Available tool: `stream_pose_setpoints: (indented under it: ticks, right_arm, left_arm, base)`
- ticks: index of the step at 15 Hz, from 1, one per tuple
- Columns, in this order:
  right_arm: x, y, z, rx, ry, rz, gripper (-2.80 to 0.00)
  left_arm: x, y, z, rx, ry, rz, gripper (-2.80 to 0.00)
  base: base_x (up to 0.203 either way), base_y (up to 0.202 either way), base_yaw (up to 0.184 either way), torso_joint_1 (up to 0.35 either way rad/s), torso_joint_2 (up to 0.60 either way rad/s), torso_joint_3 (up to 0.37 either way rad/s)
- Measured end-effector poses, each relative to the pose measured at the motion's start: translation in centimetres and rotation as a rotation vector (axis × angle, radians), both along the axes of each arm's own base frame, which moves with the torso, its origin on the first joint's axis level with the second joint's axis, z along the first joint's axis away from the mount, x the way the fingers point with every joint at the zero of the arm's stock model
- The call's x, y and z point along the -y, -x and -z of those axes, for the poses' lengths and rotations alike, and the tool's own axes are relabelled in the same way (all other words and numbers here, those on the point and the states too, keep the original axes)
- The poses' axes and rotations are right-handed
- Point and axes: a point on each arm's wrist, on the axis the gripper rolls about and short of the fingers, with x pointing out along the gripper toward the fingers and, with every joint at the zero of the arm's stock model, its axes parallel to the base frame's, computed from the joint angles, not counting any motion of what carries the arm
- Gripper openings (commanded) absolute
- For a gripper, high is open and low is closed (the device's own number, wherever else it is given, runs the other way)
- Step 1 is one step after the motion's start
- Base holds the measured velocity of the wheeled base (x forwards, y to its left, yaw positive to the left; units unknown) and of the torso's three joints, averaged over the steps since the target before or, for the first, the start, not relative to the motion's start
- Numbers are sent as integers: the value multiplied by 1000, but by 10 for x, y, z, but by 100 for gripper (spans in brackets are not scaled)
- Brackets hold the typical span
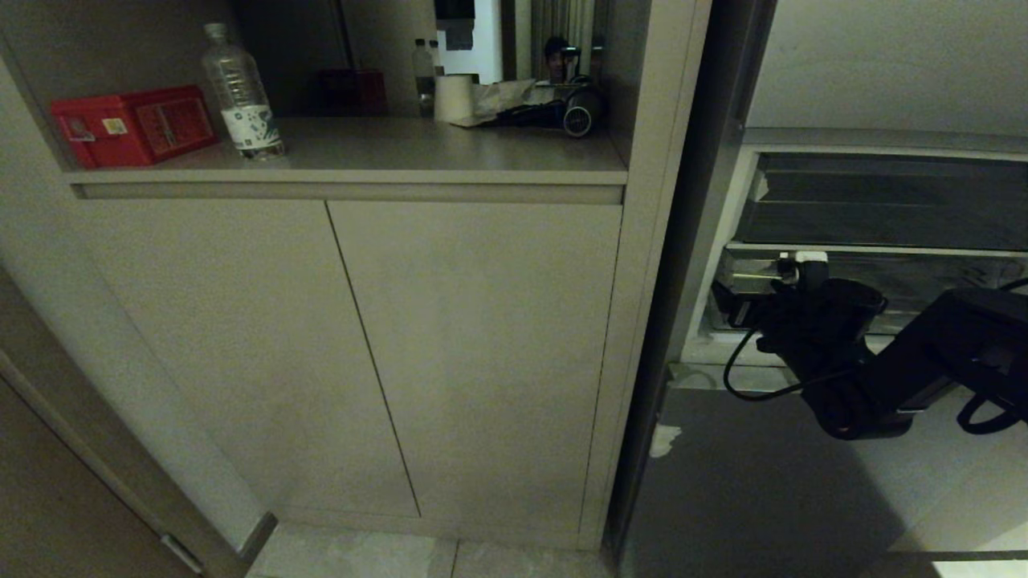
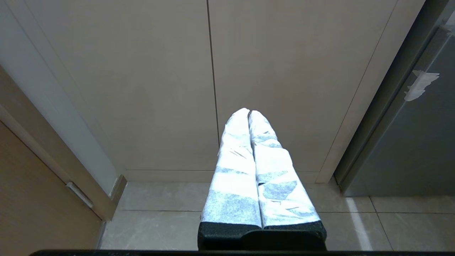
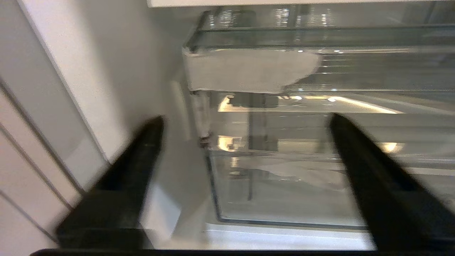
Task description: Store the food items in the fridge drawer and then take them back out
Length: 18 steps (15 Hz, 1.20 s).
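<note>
Our right gripper (image 3: 245,121) has its black fingers (image 3: 142,149) spread wide with nothing between them, pointed at the left front corner of the fridge drawer (image 3: 284,185). The clear bin sits in the open fridge, a white tape scrap (image 3: 249,69) stuck on its upper front edge. We cannot see any food items in what shows of it. In the head view our right arm (image 1: 835,353) reaches into the lower fridge opening at the right. Our left gripper (image 2: 249,113) hangs parked, its white-wrapped fingers (image 2: 234,170) pressed together, facing the cabinet doors (image 2: 213,89). On the counter (image 1: 361,152) above stand a red box (image 1: 132,124) and a water bottle (image 1: 241,92).
</note>
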Motion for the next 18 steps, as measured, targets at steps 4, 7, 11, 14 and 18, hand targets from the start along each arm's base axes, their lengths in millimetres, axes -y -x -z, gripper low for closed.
stream_pose_setpoints:
  ticks: [4, 7, 11, 14, 18]
  right_arm:
    - [-4, 0, 0, 0, 0, -9, -280]
    - [-16, 0, 0, 1, -1, -27, -280]
    - [-30, -2, -5, 17, -6, -31, -280]
    - [-37, 0, -6, 18, -9, -26, -280]
    - [-38, 14, -9, -6, -8, -24, -280]
  left_arm:
    - [0, 0, 0, 0, 0, 0, -280]
    - [0, 0, 0, 0, 0, 0, -280]
    - [0, 0, 0, 0, 0, 1, -280]
    - [0, 0, 0, 0, 0, 0, -280]
    - [0, 0, 0, 0, 0, 0, -280]
  base:
    - [0, 0, 0, 0, 0, 0]
    - [0, 0, 0, 0, 0, 0]
    - [0, 0, 0, 0, 0, 0]
    - [0, 0, 0, 0, 0, 0]
    - [0, 0, 0, 0, 0, 0]
